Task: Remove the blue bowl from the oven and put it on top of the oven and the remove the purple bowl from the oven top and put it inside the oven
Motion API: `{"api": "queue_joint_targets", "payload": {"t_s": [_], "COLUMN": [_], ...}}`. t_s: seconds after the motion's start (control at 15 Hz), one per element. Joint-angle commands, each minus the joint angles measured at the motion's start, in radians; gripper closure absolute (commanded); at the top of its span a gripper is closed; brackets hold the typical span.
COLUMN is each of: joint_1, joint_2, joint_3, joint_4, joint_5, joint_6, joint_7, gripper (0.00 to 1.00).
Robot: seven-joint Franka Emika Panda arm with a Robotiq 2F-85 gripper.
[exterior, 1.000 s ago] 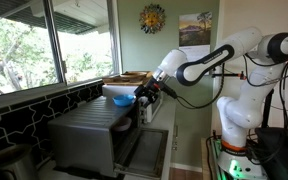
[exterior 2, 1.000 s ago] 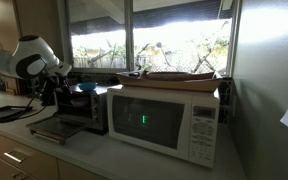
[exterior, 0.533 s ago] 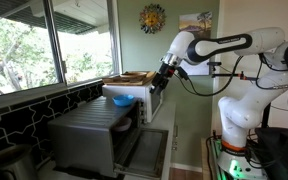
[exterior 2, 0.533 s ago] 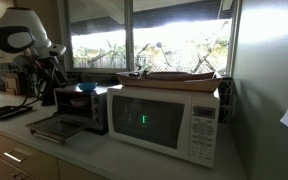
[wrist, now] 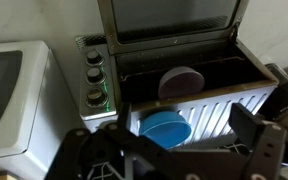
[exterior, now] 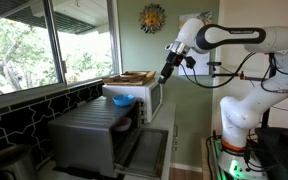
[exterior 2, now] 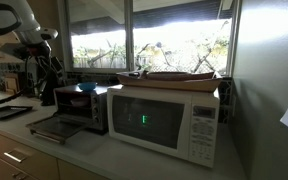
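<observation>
The dark-grey oven [exterior: 84,135] stands with its front door dropped open; it also shows in the wrist view [wrist: 219,110] and in an exterior view [exterior 2: 81,112]. The blue bowl [wrist: 164,128] sits upright on the oven's ridged top, and shows in both exterior views [exterior: 123,100] [exterior 2: 87,88]. The purple bowl [wrist: 181,83] is inside the oven cavity and shows in the wrist view and in an exterior view. My gripper [exterior: 167,72] hangs well above the oven top, to one side of the blue bowl. In the wrist view it [wrist: 183,120] is open and empty.
A white microwave [exterior: 142,95] stands right beside the oven, with flat trays on top; it also shows in an exterior view [exterior 2: 164,118] and the wrist view [wrist: 14,90]. Windows run behind the counter. The open oven door [exterior: 146,150] juts out in front.
My gripper has risen from beside the blue bowl on the oven top to higher up. The blue bowl stays on the oven top.
</observation>
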Motion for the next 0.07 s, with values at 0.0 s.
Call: {"api": "queue_joint_targets", "payload": {"t_s": [0.0], "joint_1": [-0.022], "joint_2": [-0.001], "joint_3": [0.014], "joint_4": [0.003], "joint_5": [0.017], "joint_6": [-0.005], "joint_7": [-0.018], "gripper": [0.0]}}
